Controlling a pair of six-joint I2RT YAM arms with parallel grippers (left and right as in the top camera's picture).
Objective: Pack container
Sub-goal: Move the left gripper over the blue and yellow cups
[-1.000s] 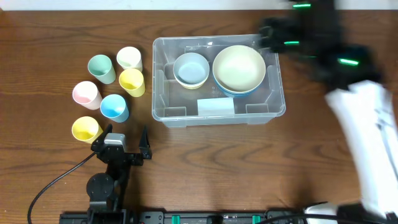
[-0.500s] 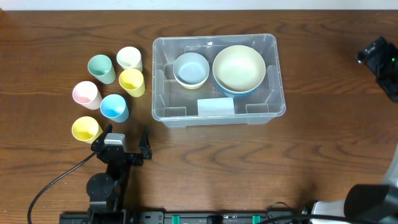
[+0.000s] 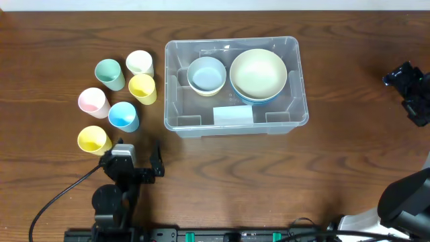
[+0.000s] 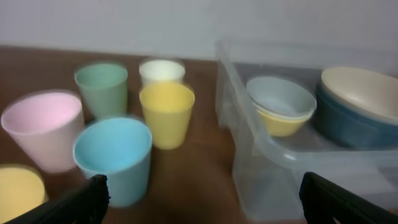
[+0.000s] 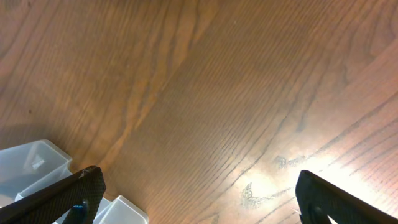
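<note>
Robot test bench in a lab-type room, not a home.
Dark wood-grain table (image 3: 222, 175). Robot arm (image 3: 113, 195) mounted at the lower left of the overhead frame, with a black cable (image 3: 67, 188) looping off toward the bottom left corner. Equipment rail (image 3: 201, 235) with green markings runs along the bottom edge. Second arm (image 3: 411, 94) at the right edge. Plain white wall (image 4: 124, 25) across the top of the left wrist view. Pastel cups (image 3: 124, 115) and a clear container (image 3: 285, 113) are set out tidily in the upper half.
</note>
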